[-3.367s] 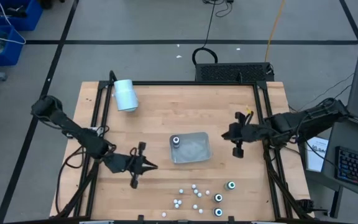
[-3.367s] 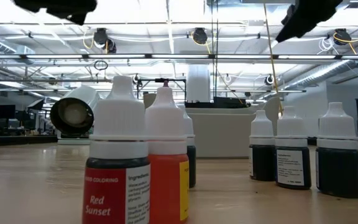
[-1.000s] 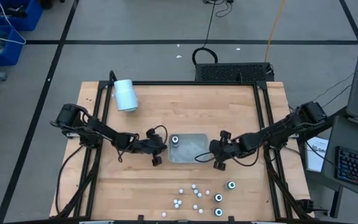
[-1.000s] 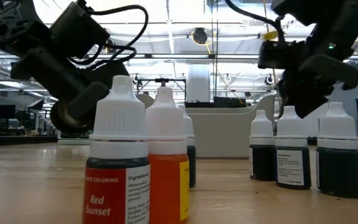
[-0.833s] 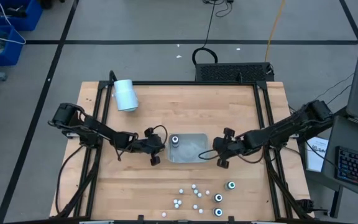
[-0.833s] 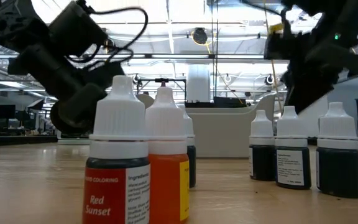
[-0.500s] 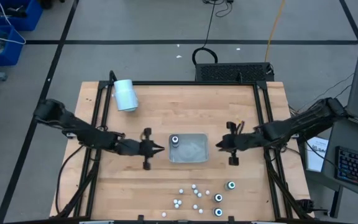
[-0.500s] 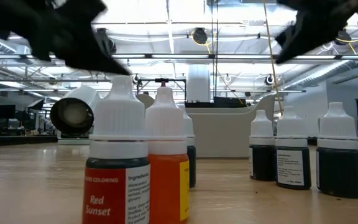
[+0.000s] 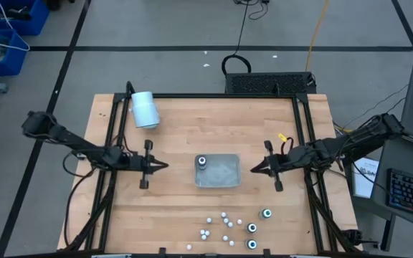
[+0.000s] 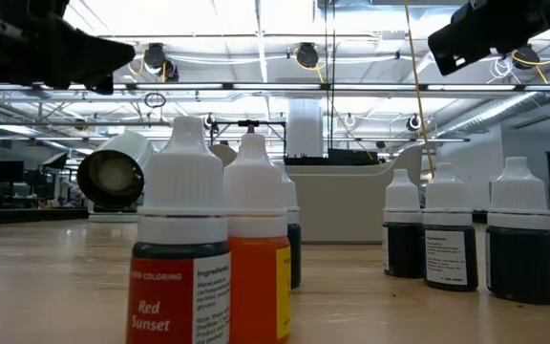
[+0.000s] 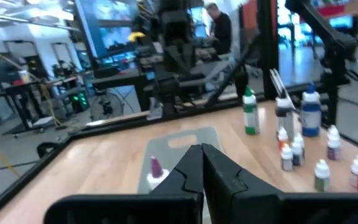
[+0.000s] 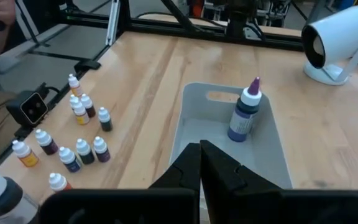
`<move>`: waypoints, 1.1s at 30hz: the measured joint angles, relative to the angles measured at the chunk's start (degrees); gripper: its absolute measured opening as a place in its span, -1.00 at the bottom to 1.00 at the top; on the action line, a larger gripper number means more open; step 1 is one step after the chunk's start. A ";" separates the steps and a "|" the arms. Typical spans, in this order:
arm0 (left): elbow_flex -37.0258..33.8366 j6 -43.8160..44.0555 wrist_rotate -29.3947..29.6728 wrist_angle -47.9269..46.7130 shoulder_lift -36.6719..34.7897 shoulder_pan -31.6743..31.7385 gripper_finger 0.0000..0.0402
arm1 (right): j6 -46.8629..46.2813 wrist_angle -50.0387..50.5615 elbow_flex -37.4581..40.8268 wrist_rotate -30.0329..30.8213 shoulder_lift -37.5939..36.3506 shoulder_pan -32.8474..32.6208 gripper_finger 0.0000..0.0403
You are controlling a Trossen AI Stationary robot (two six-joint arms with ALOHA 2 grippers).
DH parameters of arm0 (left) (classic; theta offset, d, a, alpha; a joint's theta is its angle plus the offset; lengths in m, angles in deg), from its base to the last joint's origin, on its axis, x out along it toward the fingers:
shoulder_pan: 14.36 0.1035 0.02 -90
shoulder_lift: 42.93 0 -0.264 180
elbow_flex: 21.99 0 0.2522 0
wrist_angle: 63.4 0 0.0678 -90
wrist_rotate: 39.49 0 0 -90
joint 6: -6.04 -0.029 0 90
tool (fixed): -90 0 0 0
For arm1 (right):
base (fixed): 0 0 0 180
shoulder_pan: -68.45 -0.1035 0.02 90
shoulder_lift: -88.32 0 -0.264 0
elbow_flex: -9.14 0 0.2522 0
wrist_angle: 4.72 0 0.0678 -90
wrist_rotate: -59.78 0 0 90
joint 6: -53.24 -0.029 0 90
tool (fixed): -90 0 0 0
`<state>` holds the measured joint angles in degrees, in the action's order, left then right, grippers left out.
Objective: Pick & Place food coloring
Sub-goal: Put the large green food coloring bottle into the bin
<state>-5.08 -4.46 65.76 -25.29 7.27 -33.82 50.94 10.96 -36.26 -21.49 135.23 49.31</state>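
High view. I log a wooden table (image 9: 192, 129) with a grey tray (image 9: 221, 174) near its middle. One purple-capped bottle (image 9: 201, 163) stands upright in the tray's corner on the left arm's side. The loose food coloring bottles (image 9: 224, 228) sit grouped near the table's near edge, with three larger dark bottles (image 9: 252, 228) at the group's right-arm end. A white cylinder (image 9: 145, 110) lies on its side near the far left corner. The left gripper (image 9: 162, 165) hangs just off the tray's left side, apart from it, jaws clenched on nothing. The right gripper (image 9: 255, 169) hangs off the tray's right side, jaws likewise clenched and empty.

Low view. Closest to me stand a red-labelled bottle (image 10: 181, 258) and an orange bottle (image 10: 256, 258), touching or nearly so; dark bottles (image 10: 450, 239) stand farther right. I see the tray's pale wall (image 10: 337, 203) behind them and the cylinder's open end (image 10: 113, 174) at left. Dark arm parts cross both upper corners.

Left wrist view. My left jaws (image 11: 201, 168) meet at their tips, pointing at the tray (image 11: 194, 137) and the purple-capped bottle (image 11: 156, 170). Bottles (image 11: 297, 140) stand beyond. A person (image 11: 218, 28) shows in the room behind.

Right wrist view. My right jaws (image 12: 199, 163) are pressed together, above the tray's rim (image 12: 185, 118); the purple-capped bottle (image 12: 244, 112) stands inside. The small bottles (image 12: 73, 134) cluster on bare wood, the cylinder (image 12: 340, 40) beyond the tray.
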 joint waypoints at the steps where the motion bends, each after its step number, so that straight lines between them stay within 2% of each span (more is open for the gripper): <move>1: -0.28 0.40 0.03 0.48 -0.69 0.33 -0.95 | 0.02 0.15 0.03 -0.01 0.02 -0.01 -1.00; 8: -0.50 1.76 0.16 -1.08 -1.38 0.80 -0.92 | -3.96 1.38 -2.04 0.04 1.01 -2.00 -1.00; 12: -0.54 2.15 0.17 -1.63 -1.38 0.80 -0.95 | -8.07 10.49 -8.16 1.39 5.42 -6.47 -0.99; 15: -0.54 3.14 0.17 -1.63 -1.38 0.80 -0.98 | -11.09 14.62 -13.78 1.60 10.16 -10.82 -0.91; 20: -0.54 5.05 0.15 -1.80 -1.36 0.80 -0.91 | -13.49 17.82 -22.53 2.26 18.32 -19.30 -0.58; 24: -0.54 6.98 0.09 -3.34 -1.36 0.79 -0.84 | -19.88 25.60 -27.94 4.83 23.59 -23.78 -0.23; 29: -0.54 8.07 0.02 -4.97 -1.36 0.80 -0.82 | -29.63 31.73 -30.14 6.05 27.91 -26.56 0.17; 33: -0.54 8.07 0.00 -5.27 -1.36 0.78 -0.82 | -30.44 33.49 -30.14 6.22 28.36 -28.14 0.40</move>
<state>-5.62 3.61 65.76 -30.56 5.91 -33.03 20.50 44.45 -66.40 -15.27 163.59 21.17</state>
